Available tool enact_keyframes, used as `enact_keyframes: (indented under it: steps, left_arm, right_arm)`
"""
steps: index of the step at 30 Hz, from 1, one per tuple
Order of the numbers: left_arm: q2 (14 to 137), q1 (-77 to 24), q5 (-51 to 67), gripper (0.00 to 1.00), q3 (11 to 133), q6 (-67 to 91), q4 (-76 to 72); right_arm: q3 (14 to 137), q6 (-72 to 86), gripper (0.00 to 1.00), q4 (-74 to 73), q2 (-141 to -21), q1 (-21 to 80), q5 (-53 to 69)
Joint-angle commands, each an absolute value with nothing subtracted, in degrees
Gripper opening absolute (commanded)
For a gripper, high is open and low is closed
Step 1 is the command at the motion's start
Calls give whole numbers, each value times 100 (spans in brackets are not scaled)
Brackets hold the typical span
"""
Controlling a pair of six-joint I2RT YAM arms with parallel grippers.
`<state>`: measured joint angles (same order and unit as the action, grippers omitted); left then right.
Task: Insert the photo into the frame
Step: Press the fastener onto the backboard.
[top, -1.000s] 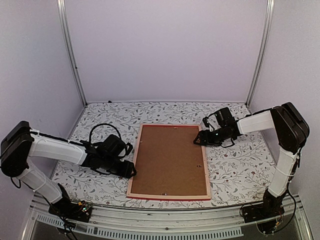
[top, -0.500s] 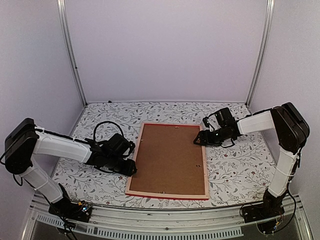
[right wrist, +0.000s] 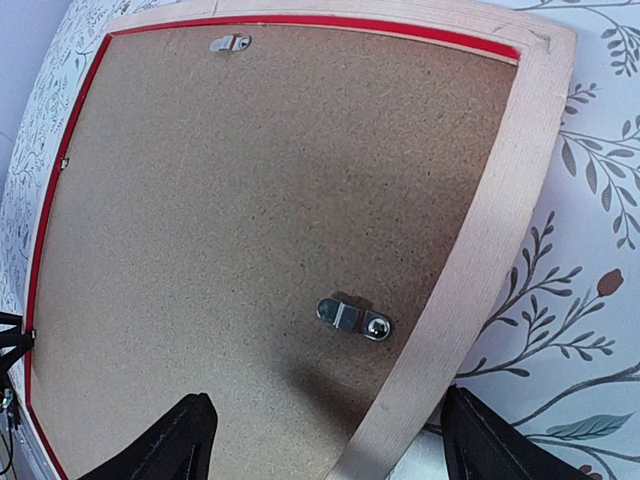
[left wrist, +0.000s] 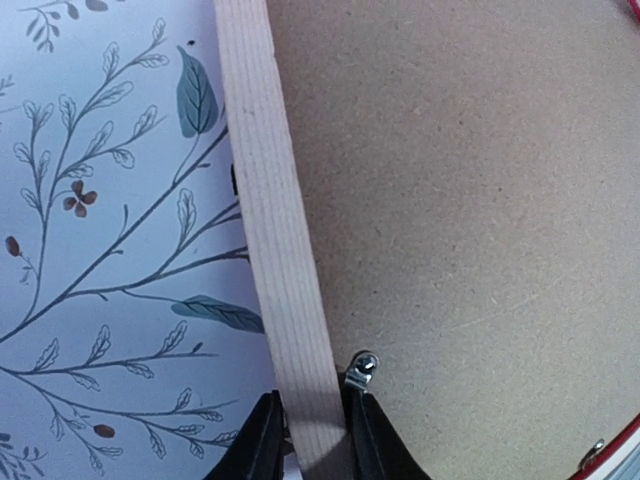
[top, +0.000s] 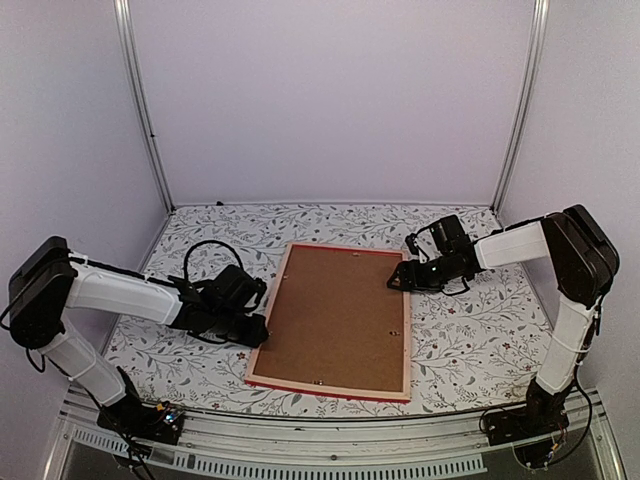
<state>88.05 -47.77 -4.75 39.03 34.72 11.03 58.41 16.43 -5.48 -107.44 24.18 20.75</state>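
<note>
The frame [top: 411,330] lies face down on the floral table [top: 470,330], a little askew, its pale wood back upward and a thin red line showing along its far, left and near edges. A plain brown backing board [top: 335,315] fills its opening, flat and a little below the wood. Small metal turn clips sit at the board's edge: one [left wrist: 362,368] just inside the left rail, another [right wrist: 352,317] near the right rail and a third [right wrist: 231,43] at the far rail. The left jaws are closed on the frame's left rail toward its near end, one finger [left wrist: 257,445] on the outer side over the table, the other on the board side beside the clip. The left arm [top: 120,292] reaches in low from the left. The right jaws stand wide open over the frame's far right part, the right rail running between the two fingers [right wrist: 180,440]; whether they touch it cannot be told. The right arm [top: 510,243] stretches in from the right.
</note>
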Motion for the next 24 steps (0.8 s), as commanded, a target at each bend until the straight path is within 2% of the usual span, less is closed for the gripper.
enact_keyframes:
  steps: [1,2,4,7,13,24]
  left_arm:
    - [8745,-4699,-166,35,3972,3310,778]
    - [8773,-4698,-139,43,4006,3293,800]
    - [8801,-4693,-100,54,4063,3265,836]
    - [8821,-4696,-84,60,4099,3211,864]
    - [8879,-4694,-297,61,4124,3077,1088]
    - [9084,-4696,-681,51,4234,2638,1303]
  right_arm:
    - [5563,1644,82,-1223,-10920,2399,2002]
    - [5563,1633,82,-1230,-10913,2404,1997]
    - [5563,1622,82,-1230,-10912,2399,1995]
    - [5570,1626,82,-1226,-10931,2399,2004]
    - [5598,1617,82,-1230,-10958,2399,2004]
    - [5633,1609,82,-1257,-10964,2402,2013]
